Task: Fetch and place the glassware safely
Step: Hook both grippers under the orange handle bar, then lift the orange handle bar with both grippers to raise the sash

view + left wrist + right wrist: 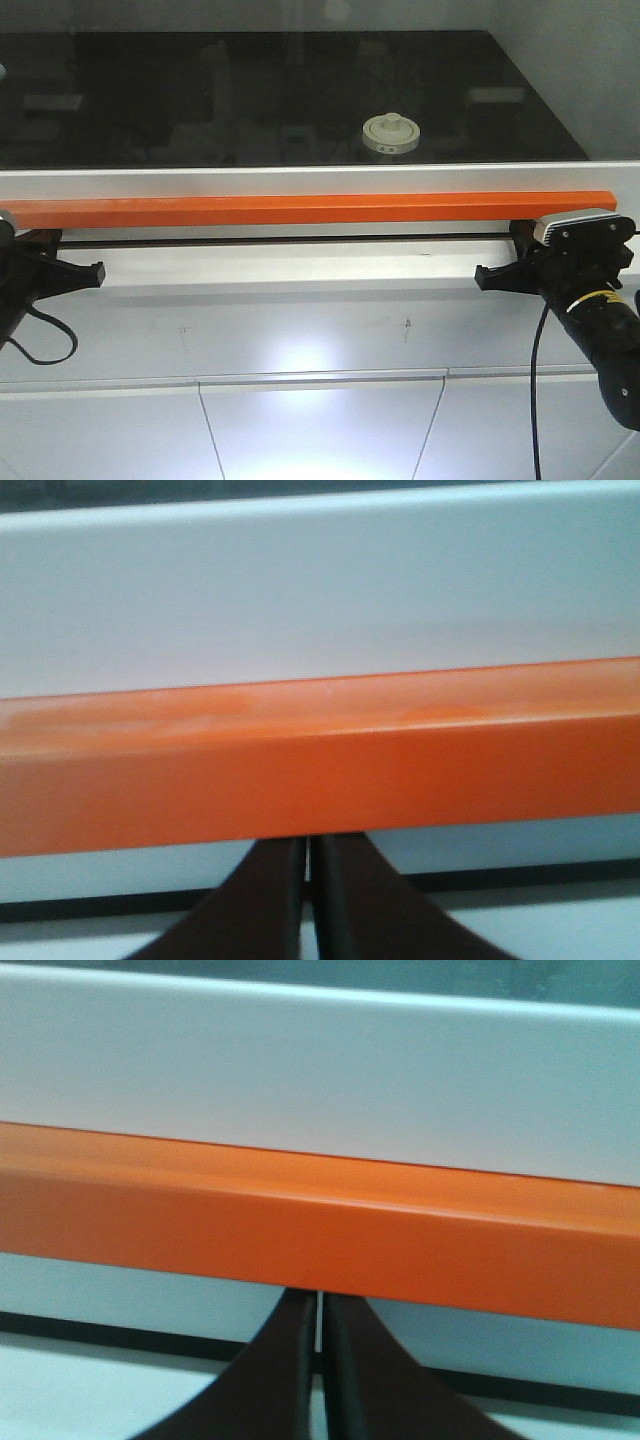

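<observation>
The glassware (391, 134), a squat jar with a cream-white knobbed lid, stands on the dark surface behind the glass pane, right of centre. A long orange bar (310, 209) runs across the white frame in front of it. My left gripper (95, 272) sits just under the bar's left end and my right gripper (483, 277) under its right end. In the left wrist view the left gripper (307, 842) is shut, tips tucked beneath the orange bar (320, 770). The right gripper (319, 1300) is likewise shut under the bar (320, 1230). Neither holds anything visible.
A white frame rail (300, 180) edges the glass above the bar, with a white ledge (290, 265) and a dark slot below it. White cabinet panels (320, 420) fill the foreground. The glass pane reflects the room.
</observation>
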`<state>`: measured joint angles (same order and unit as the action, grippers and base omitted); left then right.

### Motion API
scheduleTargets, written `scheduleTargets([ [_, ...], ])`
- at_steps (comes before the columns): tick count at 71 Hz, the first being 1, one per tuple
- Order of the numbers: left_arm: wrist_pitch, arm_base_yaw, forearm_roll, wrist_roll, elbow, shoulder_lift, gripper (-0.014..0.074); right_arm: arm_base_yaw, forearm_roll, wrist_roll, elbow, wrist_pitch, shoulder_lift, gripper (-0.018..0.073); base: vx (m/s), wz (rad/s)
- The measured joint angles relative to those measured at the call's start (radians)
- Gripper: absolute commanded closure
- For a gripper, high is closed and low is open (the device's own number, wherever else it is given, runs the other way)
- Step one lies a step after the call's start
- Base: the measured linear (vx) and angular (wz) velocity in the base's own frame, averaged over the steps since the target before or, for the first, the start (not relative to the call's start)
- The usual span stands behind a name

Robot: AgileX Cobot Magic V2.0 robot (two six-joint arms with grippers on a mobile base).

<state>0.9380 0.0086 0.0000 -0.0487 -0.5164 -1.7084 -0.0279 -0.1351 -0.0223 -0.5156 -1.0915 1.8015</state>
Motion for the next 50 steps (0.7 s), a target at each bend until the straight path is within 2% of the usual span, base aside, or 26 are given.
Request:
scheduleTargets([
  [50,-0.021,0.003,0.028,0.008,0.0,0.017,0.0603,0.0,0.0,0.0,0.0,-0.01,0.0,0.0563,0.0,0.0],
])
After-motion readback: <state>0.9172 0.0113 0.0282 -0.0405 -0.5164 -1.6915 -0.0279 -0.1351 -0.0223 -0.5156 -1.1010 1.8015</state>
